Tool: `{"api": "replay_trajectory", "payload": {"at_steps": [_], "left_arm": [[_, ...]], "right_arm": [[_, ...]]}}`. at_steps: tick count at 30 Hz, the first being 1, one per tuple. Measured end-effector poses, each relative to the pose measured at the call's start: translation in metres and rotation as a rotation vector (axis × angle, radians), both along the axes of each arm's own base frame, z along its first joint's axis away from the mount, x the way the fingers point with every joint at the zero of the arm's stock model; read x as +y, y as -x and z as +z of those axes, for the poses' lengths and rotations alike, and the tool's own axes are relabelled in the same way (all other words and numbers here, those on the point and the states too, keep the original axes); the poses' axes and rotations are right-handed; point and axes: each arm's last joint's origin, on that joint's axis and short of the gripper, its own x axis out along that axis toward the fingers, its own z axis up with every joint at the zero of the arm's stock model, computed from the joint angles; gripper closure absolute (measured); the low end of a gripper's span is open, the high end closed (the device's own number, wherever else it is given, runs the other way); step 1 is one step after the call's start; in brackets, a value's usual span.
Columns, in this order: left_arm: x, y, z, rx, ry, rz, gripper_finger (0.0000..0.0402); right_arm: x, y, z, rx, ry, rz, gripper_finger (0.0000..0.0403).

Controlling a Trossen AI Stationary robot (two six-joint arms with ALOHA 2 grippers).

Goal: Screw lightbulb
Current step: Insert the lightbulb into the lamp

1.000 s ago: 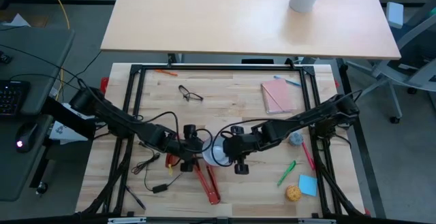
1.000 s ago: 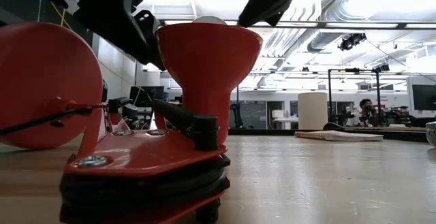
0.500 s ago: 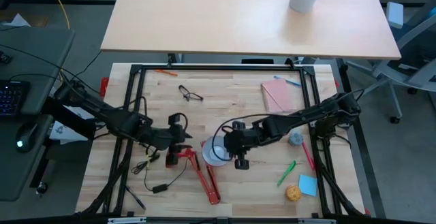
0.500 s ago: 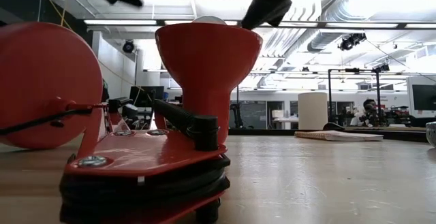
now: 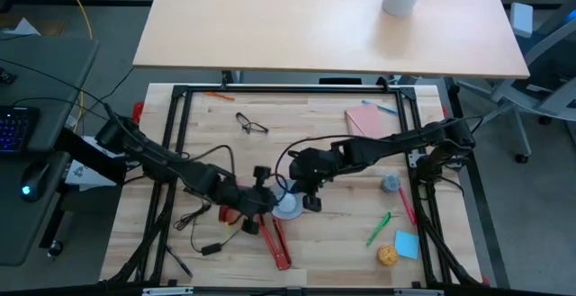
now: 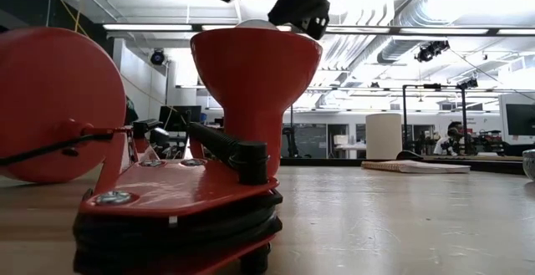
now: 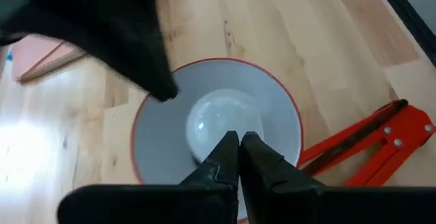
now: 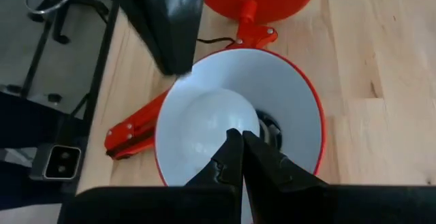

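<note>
I saw both grippers pressed shut, empty, over the lamp shade (image 5: 286, 208); lightbulb (image 7: 221, 123) sat inside, directly below left gripper (image 7: 239, 142).

Left gripper (image 5: 266, 197) shut, lower centre of the high view, right gripper (image 5: 304, 184) shut, just right of it
</note>
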Motion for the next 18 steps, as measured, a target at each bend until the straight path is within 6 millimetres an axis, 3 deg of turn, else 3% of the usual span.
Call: {"api": "replay_trajectory", "payload": {"at_steps": [10, 18], "left_arm": [[-0.013, -0.009, -0.018, 0.029, -0.06, -0.076, 0.0401], [-0.017, -0.013, -0.02, 0.013, -0.033, -0.121, 0.0401]], "right_arm": [[-0.004, -0.004, -0.005, 0.004, 0.021, -0.052, 0.0403], [-0.002, -0.013, -0.018, 0.014, 0.004, -0.043, 0.0403]]}}
